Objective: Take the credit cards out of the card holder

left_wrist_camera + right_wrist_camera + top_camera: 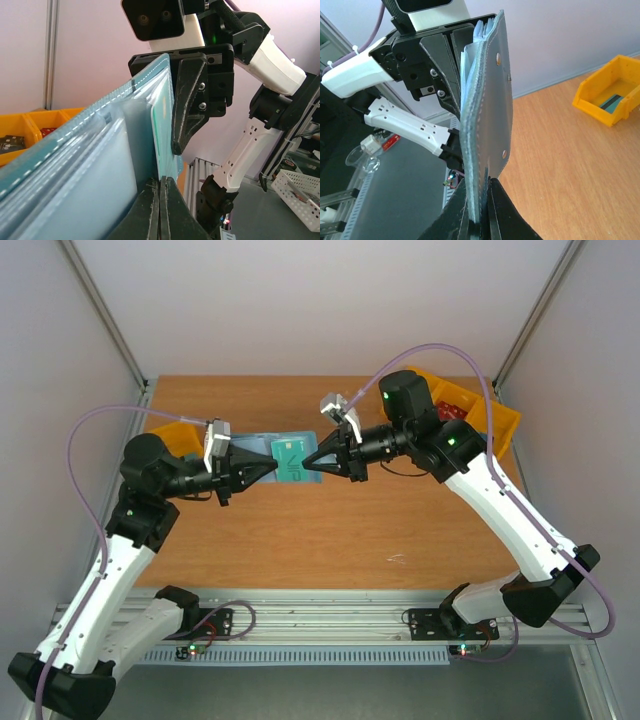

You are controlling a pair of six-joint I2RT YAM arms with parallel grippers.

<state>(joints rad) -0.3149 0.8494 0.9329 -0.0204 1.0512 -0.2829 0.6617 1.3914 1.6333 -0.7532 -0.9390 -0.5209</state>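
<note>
One card holder: teal-blue wallet with paler blue lining, held off the table by the right jaws, the left jaws gripping the card in it.
Credit card: a thin pale-green edge stands in an inner pocket of the holder, right against the right gripper's finger; its face cannot be made out.
Left gripper: jaws pressed together on the card's edge, the pocket layers fanning up out of them in the left wrist view.
Right gripper: jaws nipped narrow on the holder's edge; in the right wrist view the stitched outer flap with its two snaps rises straight out of them.
Tips: the two grippers point at each other, only the holder between them.
Table: wooden top below both jaws.
Yellow bins: one behind the left jaws, one behind the right jaws, holding red and black objects.
</note>
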